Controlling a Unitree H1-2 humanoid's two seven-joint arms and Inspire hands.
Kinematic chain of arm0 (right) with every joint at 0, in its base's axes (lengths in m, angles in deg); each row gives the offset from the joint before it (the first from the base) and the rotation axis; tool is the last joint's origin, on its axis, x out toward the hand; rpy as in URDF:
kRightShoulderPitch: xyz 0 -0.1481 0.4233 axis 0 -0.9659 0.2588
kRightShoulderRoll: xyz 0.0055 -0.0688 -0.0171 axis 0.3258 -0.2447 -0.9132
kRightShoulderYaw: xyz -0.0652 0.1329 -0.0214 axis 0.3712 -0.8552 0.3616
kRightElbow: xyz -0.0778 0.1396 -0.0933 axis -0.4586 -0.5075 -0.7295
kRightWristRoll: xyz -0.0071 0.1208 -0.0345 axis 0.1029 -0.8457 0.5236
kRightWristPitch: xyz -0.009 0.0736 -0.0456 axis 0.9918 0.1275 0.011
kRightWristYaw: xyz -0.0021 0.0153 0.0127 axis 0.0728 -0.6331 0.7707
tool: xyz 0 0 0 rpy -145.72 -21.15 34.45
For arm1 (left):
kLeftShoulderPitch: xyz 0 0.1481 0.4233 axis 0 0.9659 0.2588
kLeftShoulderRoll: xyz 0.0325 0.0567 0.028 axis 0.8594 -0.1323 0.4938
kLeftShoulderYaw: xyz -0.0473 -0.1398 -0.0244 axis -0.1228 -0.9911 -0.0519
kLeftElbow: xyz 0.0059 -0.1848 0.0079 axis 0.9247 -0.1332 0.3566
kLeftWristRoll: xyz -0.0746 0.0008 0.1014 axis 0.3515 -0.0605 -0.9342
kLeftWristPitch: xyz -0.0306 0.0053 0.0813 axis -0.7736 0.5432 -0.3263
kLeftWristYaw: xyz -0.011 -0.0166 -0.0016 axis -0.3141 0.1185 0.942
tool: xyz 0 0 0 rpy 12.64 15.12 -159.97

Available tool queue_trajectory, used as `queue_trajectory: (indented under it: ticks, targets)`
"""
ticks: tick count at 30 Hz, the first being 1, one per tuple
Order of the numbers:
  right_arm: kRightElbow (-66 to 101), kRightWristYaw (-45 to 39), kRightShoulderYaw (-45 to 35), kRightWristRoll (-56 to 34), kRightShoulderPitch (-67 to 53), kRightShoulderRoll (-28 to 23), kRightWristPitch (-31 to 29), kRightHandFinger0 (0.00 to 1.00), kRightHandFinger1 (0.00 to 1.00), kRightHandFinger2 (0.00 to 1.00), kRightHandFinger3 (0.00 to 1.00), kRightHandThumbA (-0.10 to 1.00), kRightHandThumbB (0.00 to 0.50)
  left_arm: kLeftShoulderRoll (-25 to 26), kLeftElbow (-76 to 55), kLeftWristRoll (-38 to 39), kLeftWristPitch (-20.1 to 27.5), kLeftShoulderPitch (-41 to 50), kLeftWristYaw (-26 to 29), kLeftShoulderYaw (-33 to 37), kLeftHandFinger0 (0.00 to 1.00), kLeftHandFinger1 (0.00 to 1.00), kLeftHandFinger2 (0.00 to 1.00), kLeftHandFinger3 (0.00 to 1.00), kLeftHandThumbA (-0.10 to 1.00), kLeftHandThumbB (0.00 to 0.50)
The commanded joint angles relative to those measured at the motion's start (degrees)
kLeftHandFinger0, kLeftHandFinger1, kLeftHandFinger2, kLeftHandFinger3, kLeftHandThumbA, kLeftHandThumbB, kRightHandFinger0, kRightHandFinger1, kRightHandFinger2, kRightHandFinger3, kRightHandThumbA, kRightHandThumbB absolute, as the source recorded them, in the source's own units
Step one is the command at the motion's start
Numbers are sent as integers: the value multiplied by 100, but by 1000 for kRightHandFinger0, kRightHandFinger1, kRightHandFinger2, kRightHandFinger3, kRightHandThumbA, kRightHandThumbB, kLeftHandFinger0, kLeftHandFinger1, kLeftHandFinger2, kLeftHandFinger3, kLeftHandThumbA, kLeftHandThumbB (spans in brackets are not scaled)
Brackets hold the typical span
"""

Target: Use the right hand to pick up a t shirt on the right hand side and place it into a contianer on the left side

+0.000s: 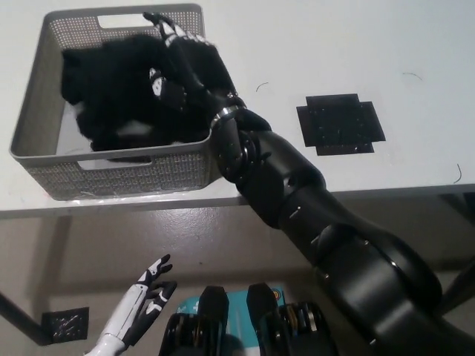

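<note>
Your right hand (180, 63) was stretched out over the gray basket (133, 170) at the far left of the white table (319, 44), with its black arm (297, 200) crossing from the near right corner and passing over the basket's right wall. The fingers were spread apart and lifted clear of the cloth, so the hand was released and gripped nothing. The black t-shirt (111, 93) lay crumpled inside the basket, filling most of its floor; a small pale patch of the floor showed through a gap in the cloth near the basket's near wall. The shirt sat just under and to the left of your right hand. Whether the fingertips touched the fabric, you could not tell, since black lay against black there.

On the table to the right of the arm, a flat black square mat (340, 123) lay well apart from the basket. A few thin dark threads were scattered over the tabletop around it.

Your left hand (145, 300) rested low at the near left, below the table edge, white with dark fingertips, its fingers spread and holding nothing.
</note>
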Motion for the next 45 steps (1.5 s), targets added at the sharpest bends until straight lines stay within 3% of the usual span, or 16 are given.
queue_trajectory:
  ticks: [1,8,16,20,22,25,27,29,34,37,42,45]
  targets:
    - [144,-1080,-157,-414,198,-79,622,1000,1000,1000,1000,593,500,44,-190,31,-39,81,-68,46,755,808,933,1000,986,297]
    - [173,-1364,-26,-354,150,-192,736,1000,1000,1000,1000,664,500,79,-129,46,-57,40,-117,70,785,832,986,1000,988,300]
    - [443,-1591,-102,-487,108,-228,905,1000,1000,1000,1000,612,500,81,-173,-55,-48,55,-70,101,772,826,958,1000,1000,278]
    - [1197,-1633,207,-166,-218,-554,710,1000,1000,1000,1000,662,500,115,-160,-64,-29,79,-53,98,786,830,942,1000,1000,314]
    - [1622,-1469,537,218,-348,-798,723,1000,1000,1000,1000,782,500,142,-154,-63,-19,108,-48,85,797,830,940,1000,1000,310]
    - [2352,-1354,845,586,-497,-1293,790,1000,1000,1000,1000,834,500,155,-114,-93,37,80,-35,103,800,830,943,1000,1000,282]
    - [2862,-1426,815,591,-606,-1625,747,1000,1000,1000,1000,926,500,171,-104,-71,52,96,-33,86,781,824,957,1000,1000,308]
    - [3713,-1662,607,470,-838,-2015,889,1000,1000,1000,1000,793,500,178,-117,8,40,124,-70,63,783,825,961,1000,1000,294]
    - [5166,-1917,196,251,-1367,-2620,1137,1000,1000,1000,1000,697,500,160,-79,-1,78,139,-16,46,737,782,934,1000,1000,307]
    - [6347,-2042,-120,205,-1993,-3058,1298,1000,1000,1000,1000,718,500,159,-83,-45,1,149,28,19,732,782,931,1000,1000,328]
    - [7600,-1909,-451,183,-3090,-3275,1308,1000,1000,1000,1000,699,476,167,59,119,169,135,38,-53,720,784,934,1000,1000,355]
    - [8140,-1905,-582,43,-3743,-3302,1221,1000,1000,1000,1000,743,452,159,85,114,169,153,58,-59,726,792,941,1000,1000,339]
